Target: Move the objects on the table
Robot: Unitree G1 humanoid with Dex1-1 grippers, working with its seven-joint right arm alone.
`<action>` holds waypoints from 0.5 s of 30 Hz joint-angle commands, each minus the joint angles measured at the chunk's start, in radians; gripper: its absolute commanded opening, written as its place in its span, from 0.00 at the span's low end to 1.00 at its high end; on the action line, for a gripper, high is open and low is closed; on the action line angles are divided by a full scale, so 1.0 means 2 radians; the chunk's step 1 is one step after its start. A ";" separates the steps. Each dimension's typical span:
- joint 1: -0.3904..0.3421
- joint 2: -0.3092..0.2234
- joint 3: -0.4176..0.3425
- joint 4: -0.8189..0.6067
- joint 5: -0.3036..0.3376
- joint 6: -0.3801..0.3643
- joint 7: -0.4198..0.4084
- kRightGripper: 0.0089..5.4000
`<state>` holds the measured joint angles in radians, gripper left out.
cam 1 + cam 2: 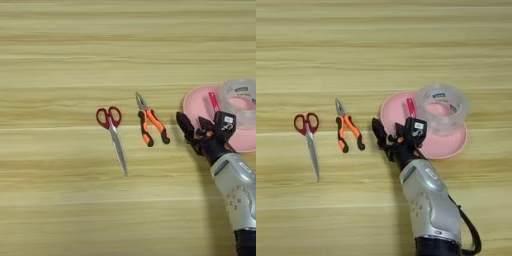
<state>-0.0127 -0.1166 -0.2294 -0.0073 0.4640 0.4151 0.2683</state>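
Note:
A round pink plate [428, 146] lies right of centre on the table [381, 55]. A clear tape roll [442, 107] stands on it, and a small flat pink-and-white box [410, 107] lies on it beside the roll. Orange-and-black-handled pliers [348, 131] lie on the wood left of the plate, nose pointing away. My right gripper [391, 132] is open at the plate's near-left rim, between pliers and plate. Its two black fingers are spread with nothing between them.
Red-handled scissors [308, 140] lie left of the pliers, blades pointing toward me. My silver forearm [428, 205] comes up from the bottom edge and covers the plate's near-left edge. Bare wood stretches across the far half and the left.

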 commanded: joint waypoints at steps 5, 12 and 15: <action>-0.012 0.005 -0.015 -0.004 0.115 0.167 0.004 0.65; -0.014 0.003 -0.017 -0.013 0.147 0.205 -0.001 0.54; -0.014 0.003 -0.017 -0.014 0.154 0.214 -0.002 0.49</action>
<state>-0.0389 -0.1117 -0.2749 -0.0368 0.7800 0.8066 0.2871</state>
